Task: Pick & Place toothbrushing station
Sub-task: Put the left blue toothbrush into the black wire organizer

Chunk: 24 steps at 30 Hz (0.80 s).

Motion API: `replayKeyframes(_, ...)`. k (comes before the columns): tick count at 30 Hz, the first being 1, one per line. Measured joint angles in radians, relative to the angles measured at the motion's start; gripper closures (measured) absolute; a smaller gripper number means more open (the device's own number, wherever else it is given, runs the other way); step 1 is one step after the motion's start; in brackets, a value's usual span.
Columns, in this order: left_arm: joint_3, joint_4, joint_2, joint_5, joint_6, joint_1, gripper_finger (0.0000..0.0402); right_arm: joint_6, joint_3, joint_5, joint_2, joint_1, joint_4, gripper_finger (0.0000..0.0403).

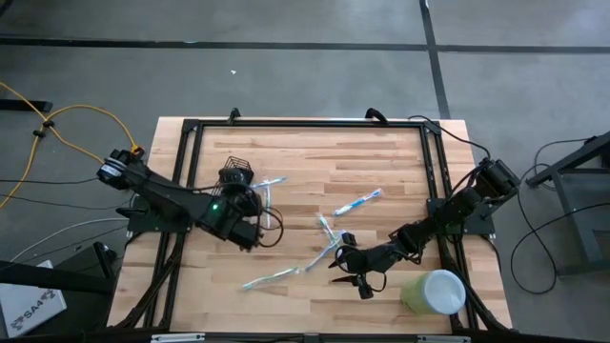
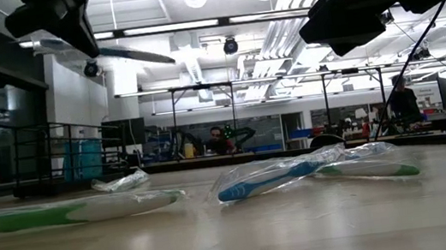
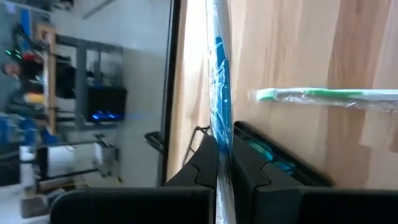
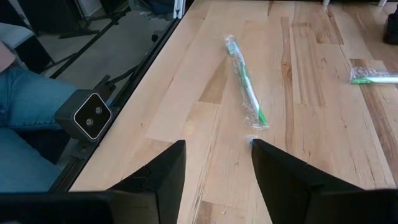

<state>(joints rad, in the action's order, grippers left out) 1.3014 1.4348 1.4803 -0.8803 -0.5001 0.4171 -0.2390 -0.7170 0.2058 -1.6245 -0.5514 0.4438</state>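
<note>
The left hand (image 1: 255,202) is pinched shut on a wrapped blue toothbrush (image 3: 219,93), which sticks straight out past its fingers. The black mesh holder cup (image 1: 235,175) sits just beside this hand, toward the back of the wooden worktop (image 1: 381,162), far nearer to it than to the right hand (image 1: 351,270) (partly open, holding nothing). Other wrapped toothbrushes lie between the hands.

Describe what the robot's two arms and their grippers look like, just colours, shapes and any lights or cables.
Both arms are dark, nearly black, built of jointed segments. The left arm shows a small green light near its wrist, and dark cables loop beside it. The right arm is the same slim dark build. The left gripper and right gripper each have two black, blocky, angular fingers. No markings can be made out.
</note>
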Motion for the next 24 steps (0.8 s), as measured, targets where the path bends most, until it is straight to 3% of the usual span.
replayKeyframes(9, 0.000, -0.034, 0.000, 0.202, 0.000, -0.061, 0.0396, 0.000, 0.000, 0.000, 0.000, 0.000, 0.000, 0.0228)
replayKeyframes(18, -0.001, -0.139, 0.000, 0.426, 0.140, -0.066, 0.0396, 0.000, 0.000, 0.000, 0.000, 0.000, 0.000, 0.0228)
replayKeyframes(24, -0.001, -0.138, 0.000, 0.447, 0.145, -0.065, 0.0396, 0.000, 0.000, 0.000, 0.000, 0.000, 0.000, 0.0228)
